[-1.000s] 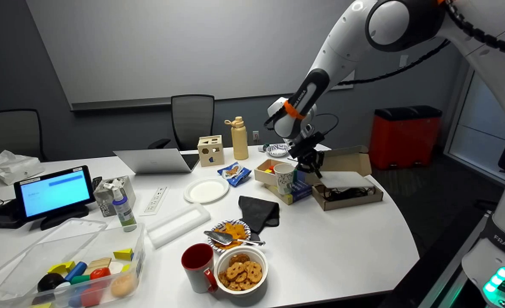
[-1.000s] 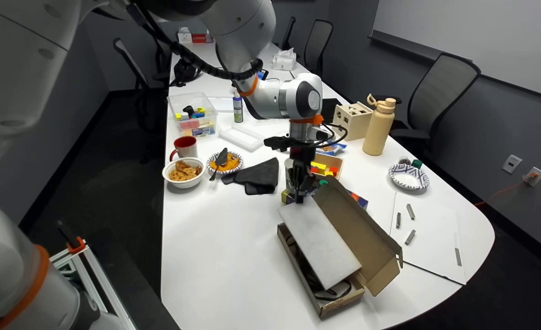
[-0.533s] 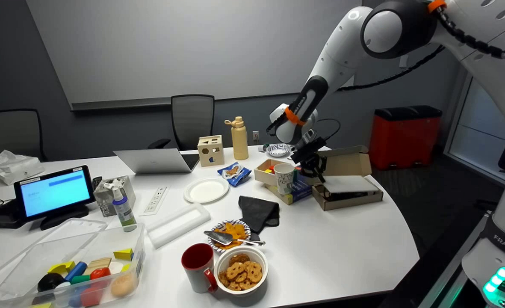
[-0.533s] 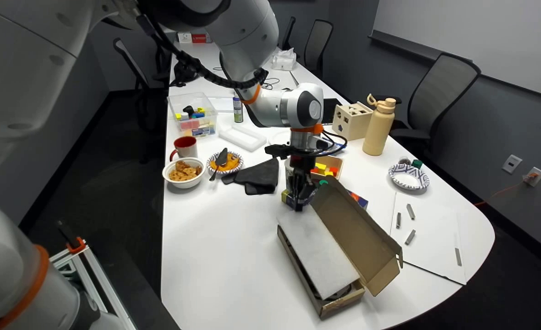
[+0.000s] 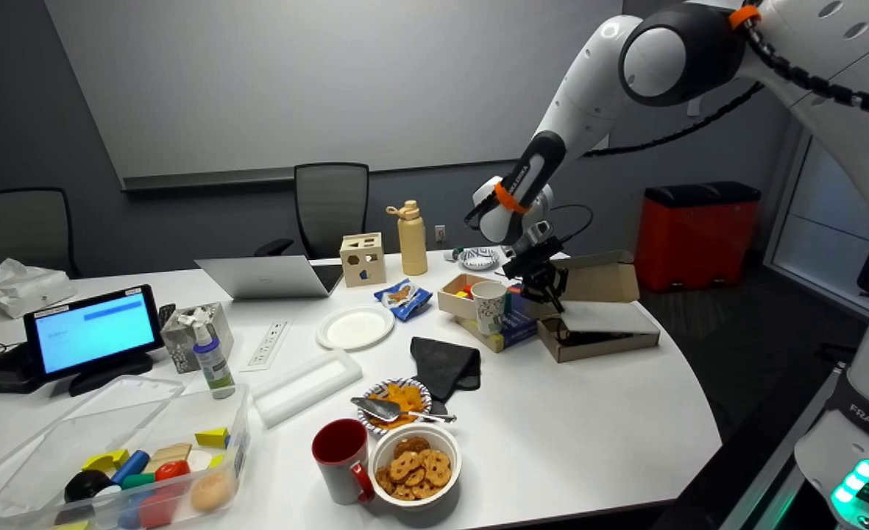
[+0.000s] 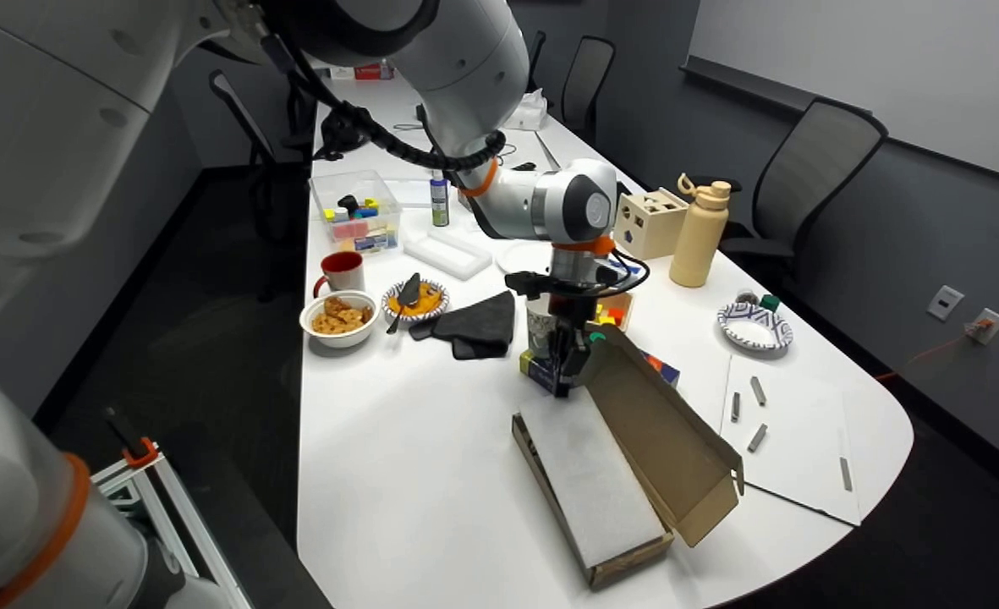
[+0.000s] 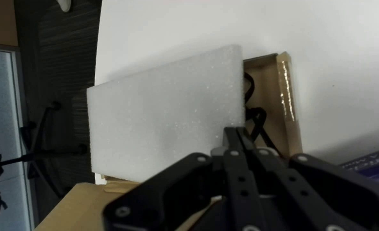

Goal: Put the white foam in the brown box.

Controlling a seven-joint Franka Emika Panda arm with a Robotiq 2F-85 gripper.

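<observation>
OK so the white foam (image 7: 163, 109) is a pretty plain slab: thin, flat, rectangular, fairly crisp corners. In the wrist view it comes across pale grey-white with a fine grain, tiny bright specks scattered over it, a slightly fuzzy edge on the 3 o'clock end and a faint darker patch around the middle.

It's lying over the brown box (image 5: 607, 346) like a crooked lid. The end by the gripper (image 7: 237, 130) sits higher, with a dark gap under it in an exterior view, and the slab slopes down from there. Can't tell if the low end is inside the walls or sitting on the rim. The fingers are nearly together, pinching the edge of the foam.

Take the foam as the dial in an exterior view: gripper at 11 o'clock, low end at 5, and the flap lid (image 6: 660, 431) flipped back at 2.

Wrist view, going from the fingertips: foam spreads out toward 9 and 10 o'clock, and at 2 there's a strip of uncovered box with a black cord (image 7: 256, 113) in it.

Also on the white table (image 5: 566, 419), counting from the foam: a paper cup (image 5: 489, 309) at 9 o'clock and a black cloth (image 5: 445, 364) between 8 and 9.
</observation>
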